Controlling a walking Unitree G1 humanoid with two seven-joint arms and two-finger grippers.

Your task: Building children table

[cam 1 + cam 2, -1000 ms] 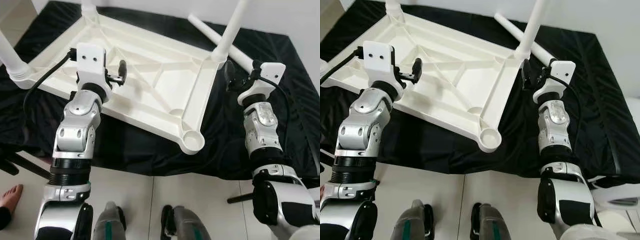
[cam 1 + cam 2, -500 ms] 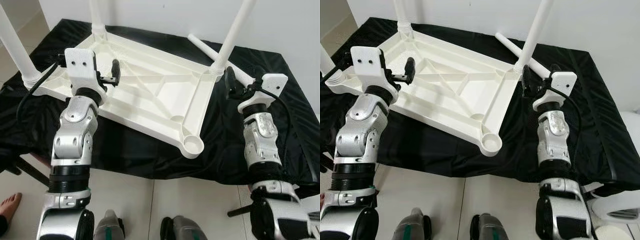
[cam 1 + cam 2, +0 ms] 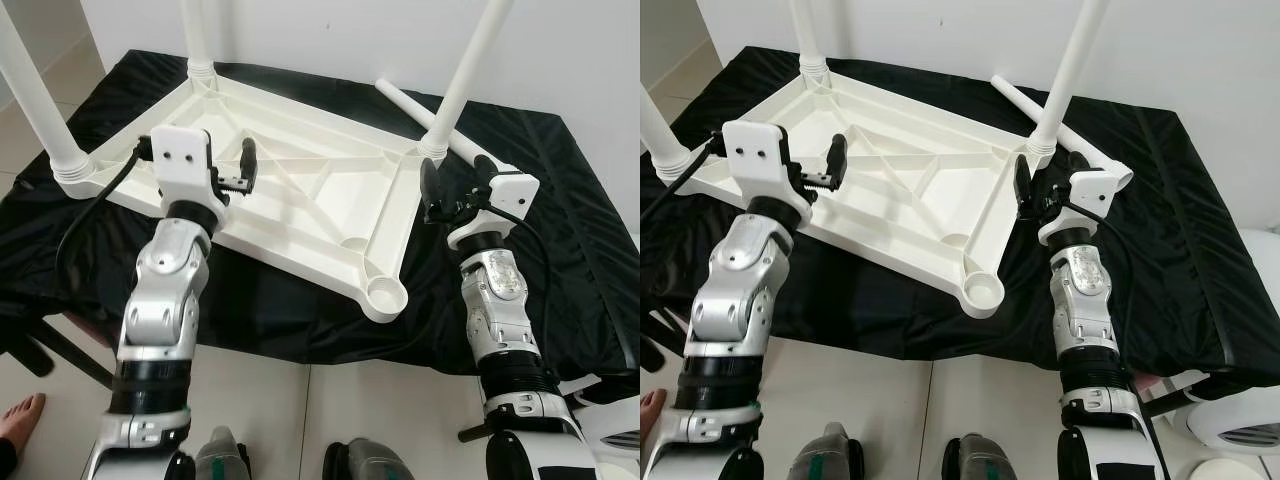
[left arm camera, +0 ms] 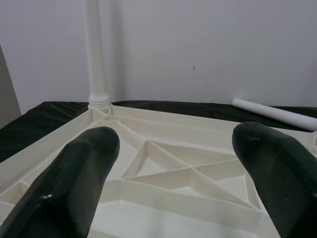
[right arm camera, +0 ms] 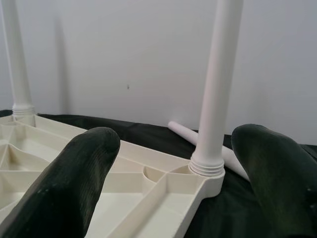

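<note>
The children table (image 3: 300, 190) lies upside down on a black cloth (image 3: 540, 230) that covers a low surface standing against a white wall (image 3: 1200, 50). In front of the cloth the floor (image 3: 890, 400) is of light tiles, and a person's bare foot (image 3: 18, 420) shows at the near left edge of it.

The table is of white plastic. Its underside faces up and shows a rectangular frame with raised ribs that cross into triangles. Three white legs stand upright in the corner sockets: one at the far left corner (image 3: 195, 35), one at the near left corner (image 3: 35, 100) and one at the far right corner (image 3: 470, 70). The near right corner has an empty round socket (image 3: 385, 297). A fourth leg (image 3: 430, 112) lies flat on the cloth, behind the far right corner, and passes behind the upright leg there.

The left gripper (image 3: 238, 172) hovers over the left part of the underside, above the ribs. Its two black fingers (image 4: 74, 183) stand wide apart and hold nothing. The right gripper (image 3: 455, 180) is just beside the right edge of the table, near the far right corner, over the cloth. Its fingers (image 5: 69, 183) are also spread wide and are empty; in the right wrist view the upright leg and the lying leg are seen between them, further away.
</note>
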